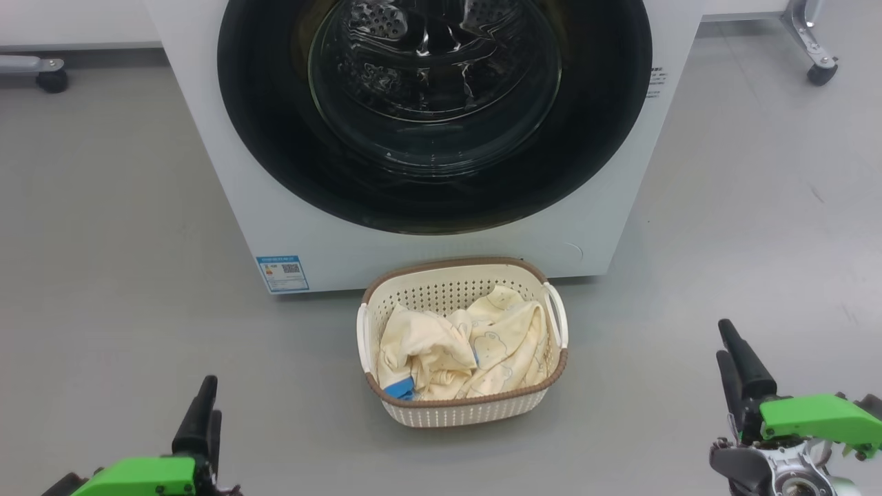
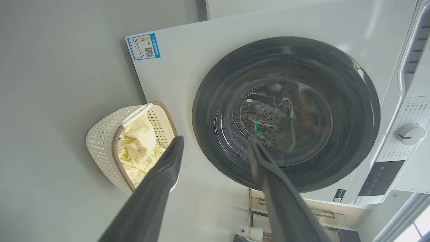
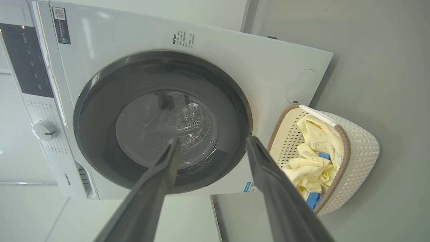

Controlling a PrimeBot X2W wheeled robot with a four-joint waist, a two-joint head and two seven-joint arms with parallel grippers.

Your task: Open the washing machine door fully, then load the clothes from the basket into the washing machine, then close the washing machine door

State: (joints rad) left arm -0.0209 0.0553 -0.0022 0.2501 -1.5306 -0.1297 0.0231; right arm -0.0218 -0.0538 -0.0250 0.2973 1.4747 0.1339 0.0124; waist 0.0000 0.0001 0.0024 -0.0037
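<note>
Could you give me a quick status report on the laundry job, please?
Left gripper and right gripper open, empty, low. Washing machine door shut. Clothes in basket, on floor below door. Swing path looks free.

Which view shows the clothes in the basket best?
The head view: it looks down into the basket, so the clothes lie fully exposed. Both wrist views catch them from the side, partly hidden behind the basket's wall.

Left gripper [image 2: 215, 138], right gripper [image 3: 213, 139]: jaws wide apart (apparently empty)
</note>
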